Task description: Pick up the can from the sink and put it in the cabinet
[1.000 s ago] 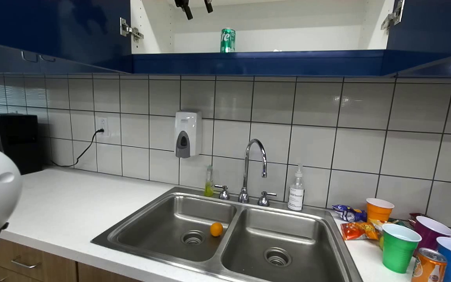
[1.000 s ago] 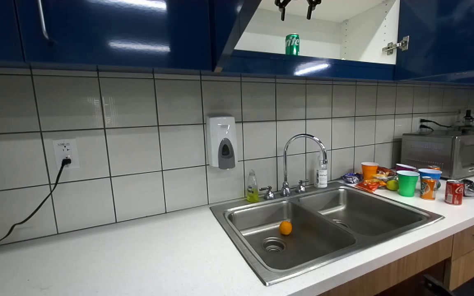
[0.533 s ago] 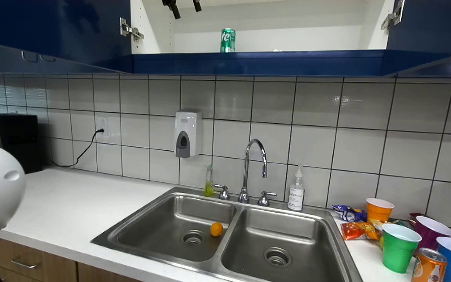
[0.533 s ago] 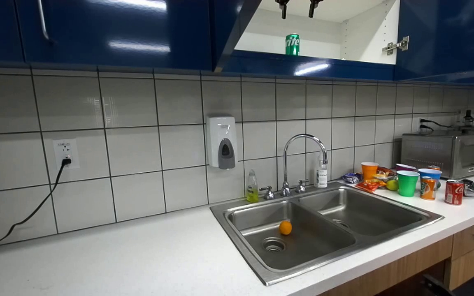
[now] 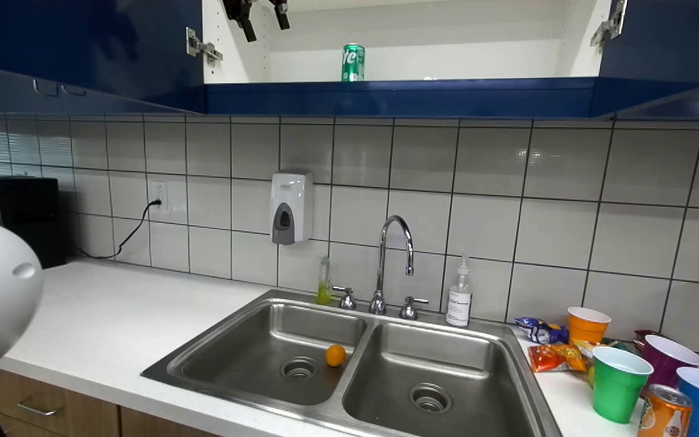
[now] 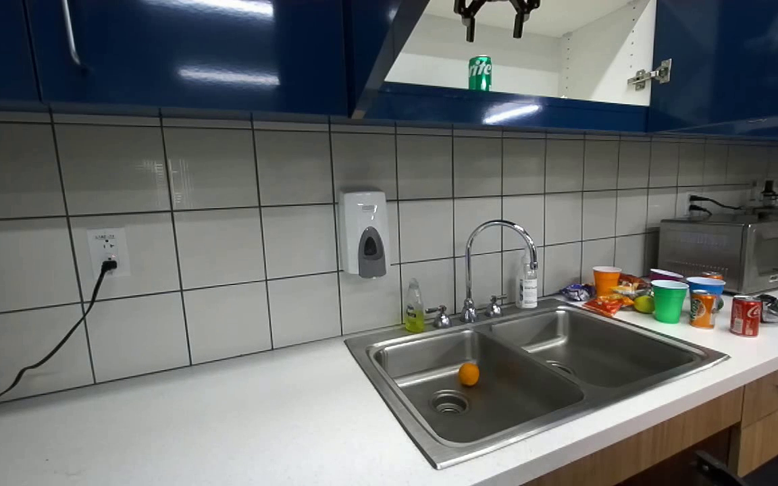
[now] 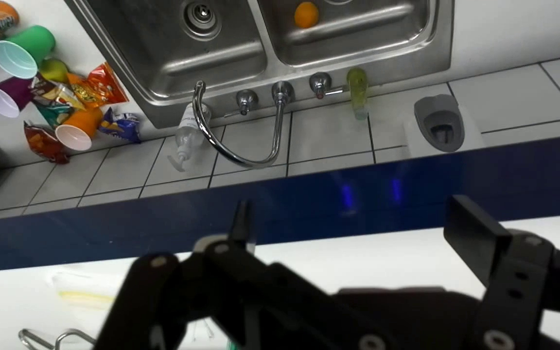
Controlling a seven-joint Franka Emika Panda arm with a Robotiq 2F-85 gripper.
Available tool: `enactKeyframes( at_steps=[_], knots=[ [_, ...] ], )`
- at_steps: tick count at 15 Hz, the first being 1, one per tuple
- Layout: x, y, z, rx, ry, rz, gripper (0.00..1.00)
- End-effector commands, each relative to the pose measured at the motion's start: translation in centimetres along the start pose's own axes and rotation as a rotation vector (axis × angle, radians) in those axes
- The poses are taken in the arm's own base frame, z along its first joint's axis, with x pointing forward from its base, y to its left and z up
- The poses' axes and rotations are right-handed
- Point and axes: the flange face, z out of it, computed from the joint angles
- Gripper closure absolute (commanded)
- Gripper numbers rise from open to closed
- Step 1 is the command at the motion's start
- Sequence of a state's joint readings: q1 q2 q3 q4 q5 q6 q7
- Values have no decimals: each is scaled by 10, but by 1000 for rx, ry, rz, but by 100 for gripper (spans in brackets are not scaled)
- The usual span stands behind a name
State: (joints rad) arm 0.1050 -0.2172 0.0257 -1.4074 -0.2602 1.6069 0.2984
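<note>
Evidently the can (image 6: 479,73) is where the task wants it: upright inside the cabinet (image 5: 477,60), behind the front lip (image 5: 398,97), not in the sink (image 5: 234,358). The tool (image 6: 494,32) hangs apart from it, a gap showing in both exterior views, its two fingers (image 7: 479,236) spread wide with nothing held between them. Were another grasp needed, the can should behave as thin-walled metal: smooth, somewhat slippery, stiff if sealed, easily dented if empty. Whether it is full cannot be told, so its weight is uncertain, though probably modest. The surest hold would be round the middle of the body, fingers level on opposite sides, with a mild squeeze; pinching by the top rim could tip it. Backing off without brushing it seems the sensible next move.
</note>
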Motion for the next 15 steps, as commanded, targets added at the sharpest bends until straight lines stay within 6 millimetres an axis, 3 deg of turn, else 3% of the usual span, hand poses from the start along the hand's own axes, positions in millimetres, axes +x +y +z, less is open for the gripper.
enactKeyframes(
  at_steps=[1,8,15],
  knots=[
    [-34,-7,0,4,-25,10,0],
    [-73,-21,13,-18,-39,-11,0],
    [-100,-35,58,-27,-38,-58,0]
  ],
)
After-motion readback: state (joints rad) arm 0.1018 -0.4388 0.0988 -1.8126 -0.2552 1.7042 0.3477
